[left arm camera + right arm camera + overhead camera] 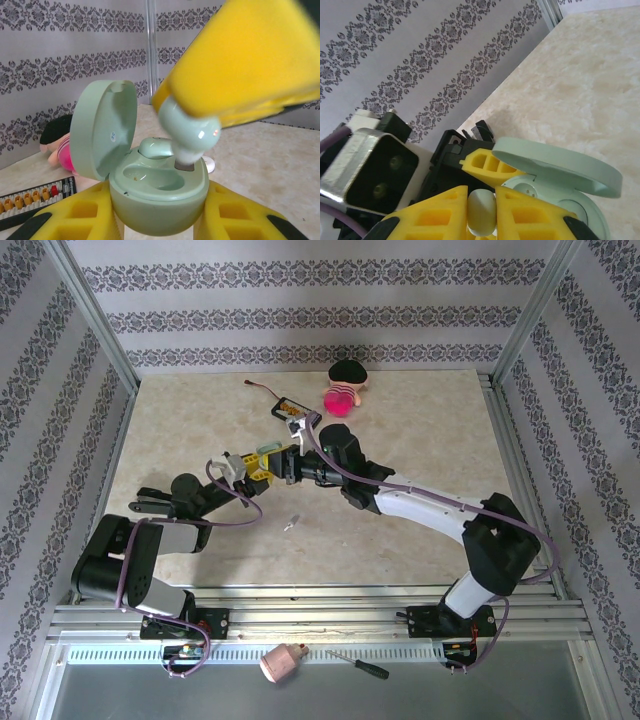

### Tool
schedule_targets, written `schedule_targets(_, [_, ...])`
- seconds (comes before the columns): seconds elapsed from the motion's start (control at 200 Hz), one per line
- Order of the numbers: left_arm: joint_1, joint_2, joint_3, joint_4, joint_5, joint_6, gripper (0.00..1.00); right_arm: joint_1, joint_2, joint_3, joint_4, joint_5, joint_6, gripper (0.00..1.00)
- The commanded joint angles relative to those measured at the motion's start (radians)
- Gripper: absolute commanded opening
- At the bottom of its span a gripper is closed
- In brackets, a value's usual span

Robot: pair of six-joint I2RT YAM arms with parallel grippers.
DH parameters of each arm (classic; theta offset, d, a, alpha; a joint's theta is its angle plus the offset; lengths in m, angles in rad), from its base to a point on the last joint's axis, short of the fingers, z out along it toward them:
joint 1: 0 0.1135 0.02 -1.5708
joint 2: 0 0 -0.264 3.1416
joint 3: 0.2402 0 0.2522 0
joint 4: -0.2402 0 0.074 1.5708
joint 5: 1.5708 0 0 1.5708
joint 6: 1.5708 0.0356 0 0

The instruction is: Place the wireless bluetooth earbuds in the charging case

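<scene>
Left gripper [160, 217] clamps the open mint charging case [150, 182]. Right gripper [481, 202] pinches a mint earbud [192, 132], seemingly touching the case at three o'clock.

Left wrist cam: yellow finger [240, 60] of the right gripper [192, 125] is a close-up blur, cut by the top and right edges, covering the upper end of the mint earbud [192, 140]. Charging case [160, 192] base whole, just above the bottom edge. Doll [57, 142] half behind the lid [102, 130]. Overhead: speck [293, 522] on the table [420, 440] too small to identify.
</scene>
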Motion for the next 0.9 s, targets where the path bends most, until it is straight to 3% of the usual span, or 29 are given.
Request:
schedule_targets(0.0, [-0.014,-0.034,0.024,0.006,0.026,0.028,0.24,0.012,0.032,0.027,0.053,-0.026,0.024,0.18])
schedule_targets(0.365, [-0.015,-0.034,0.026,0.007,-0.007,0.031,0.24,0.015,0.073,0.030,0.062,-0.017,0.045,0.17])
schedule_targets(0.565, [-0.015,-0.033,0.031,0.009,-0.030,0.028,0.24,0.015,0.059,0.022,0.029,0.003,0.033,0.26])
schedule_targets(0.894, [-0.015,-0.043,0.034,-0.005,-0.034,0.028,0.24,0.016,0.016,0.028,-0.049,0.056,-0.028,0.27])
